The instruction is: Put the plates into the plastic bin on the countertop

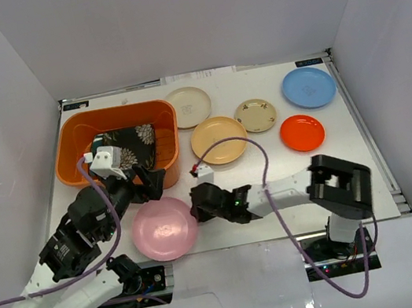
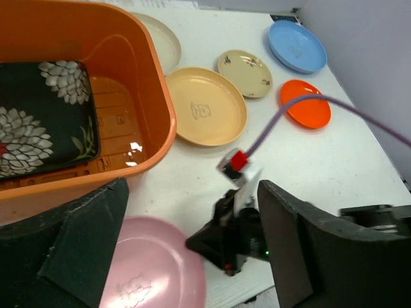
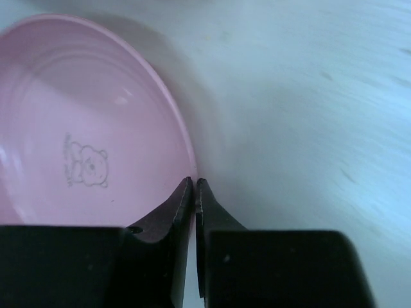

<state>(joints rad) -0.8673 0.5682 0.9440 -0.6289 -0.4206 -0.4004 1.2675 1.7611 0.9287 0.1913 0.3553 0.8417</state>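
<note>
A pink plate (image 1: 163,229) (image 2: 154,269) (image 3: 77,128) lies on the countertop (image 1: 337,171) in front of the orange plastic bin (image 1: 115,112) (image 2: 160,109). My right gripper (image 1: 197,207) (image 3: 194,183) is shut on its right rim, one finger over the plate and one outside it. My left gripper (image 1: 146,184) (image 2: 192,240) hangs open above the gap between the bin and the pink plate, holding nothing. A square black floral plate (image 1: 129,145) (image 2: 45,122) lies inside the bin.
Right of the bin lie a cream plate (image 1: 188,106), a pale orange plate (image 1: 219,140), a small tan plate (image 1: 255,115), a blue plate (image 1: 308,87) and an orange plate (image 1: 302,132). White walls enclose the surface. A purple cable (image 1: 260,168) arcs over the right arm.
</note>
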